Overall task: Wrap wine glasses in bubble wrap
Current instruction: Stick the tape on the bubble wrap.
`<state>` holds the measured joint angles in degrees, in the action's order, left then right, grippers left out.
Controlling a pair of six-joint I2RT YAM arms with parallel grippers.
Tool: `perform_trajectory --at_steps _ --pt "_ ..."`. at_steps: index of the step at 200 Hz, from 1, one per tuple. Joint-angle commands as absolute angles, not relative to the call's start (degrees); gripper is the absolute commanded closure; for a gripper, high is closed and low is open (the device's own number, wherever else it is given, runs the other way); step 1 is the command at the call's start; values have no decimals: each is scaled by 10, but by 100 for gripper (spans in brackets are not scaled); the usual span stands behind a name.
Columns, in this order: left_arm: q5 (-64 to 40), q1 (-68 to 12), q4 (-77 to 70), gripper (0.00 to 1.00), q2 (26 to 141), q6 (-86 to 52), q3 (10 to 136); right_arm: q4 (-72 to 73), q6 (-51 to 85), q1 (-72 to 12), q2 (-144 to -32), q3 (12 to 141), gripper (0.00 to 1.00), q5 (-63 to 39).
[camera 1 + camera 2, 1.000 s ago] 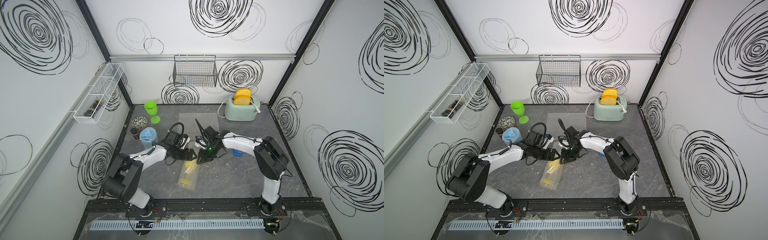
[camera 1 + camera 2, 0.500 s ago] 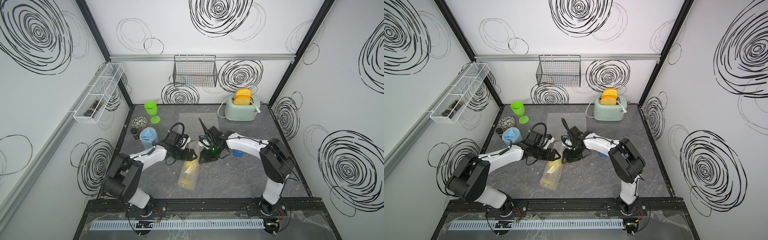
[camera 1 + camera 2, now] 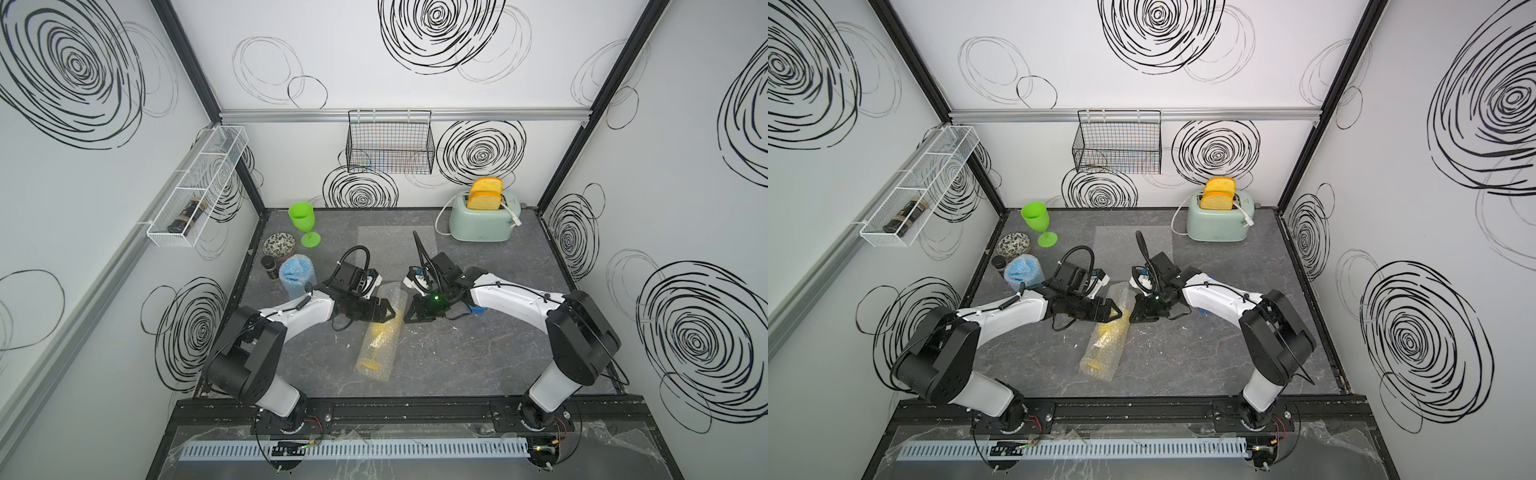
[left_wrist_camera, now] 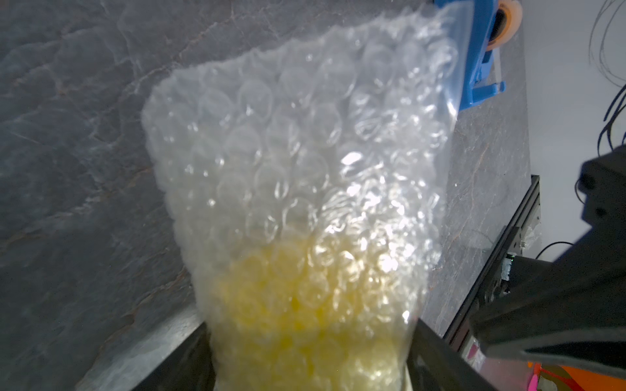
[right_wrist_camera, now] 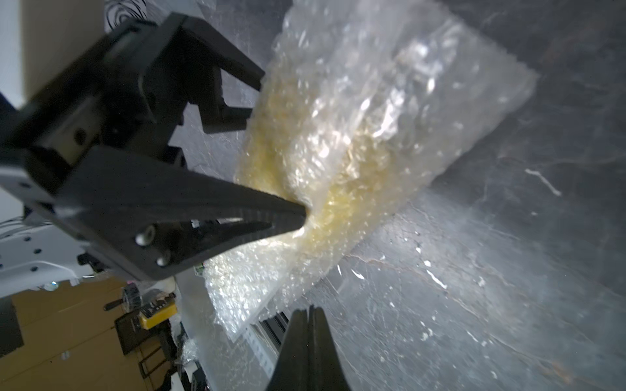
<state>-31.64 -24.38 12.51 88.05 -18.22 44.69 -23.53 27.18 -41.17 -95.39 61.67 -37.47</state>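
The yellow wine glass [image 3: 379,337] lies on its side mid-table, rolled in bubble wrap [image 4: 305,162]. My left gripper [image 3: 390,314] is open around the roll's far half. Its fingertips [image 5: 298,216] stand on both sides of the film. My right gripper [image 5: 308,309] is shut and empty, a little to the right of the roll [image 3: 1105,340]. The blue wine glass [image 3: 296,274] stands wrapped at the left. The green wine glass [image 3: 302,218] stands bare at the back left. A flat bubble wrap sheet [image 3: 395,239] lies at the back centre.
A blue tape dispenser [image 3: 476,310] sits under the right forearm. A patterned bowl [image 3: 279,245] and a small dark jar [image 3: 269,266] stand by the left wall, and a mint toaster [image 3: 482,224] at the back right. A wire basket [image 3: 390,143] hangs on the back wall.
My right gripper's jaws stood apart half a second ago and are now closed together beside the roll. The left gripper and the wrapped yellow glass have stayed in place.
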Motion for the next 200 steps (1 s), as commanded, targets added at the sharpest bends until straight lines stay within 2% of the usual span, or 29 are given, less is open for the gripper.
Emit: perform_trajectory --at_steps 1,101,168,200 --pt "-312 -251 150 16 883 -175 444 -160 311 -419 -965 620 100 -400" --pt "-315 -253 150 16 888 -178 450 -149 317 -446 -1038 629 100 -407" --pt "-315 -257 147 16 887 -178 444 -149 323 -432 -969 585 100 -396" --pt "-317 -257 149 16 889 -178 451 -144 321 -428 -995 577 100 -396"
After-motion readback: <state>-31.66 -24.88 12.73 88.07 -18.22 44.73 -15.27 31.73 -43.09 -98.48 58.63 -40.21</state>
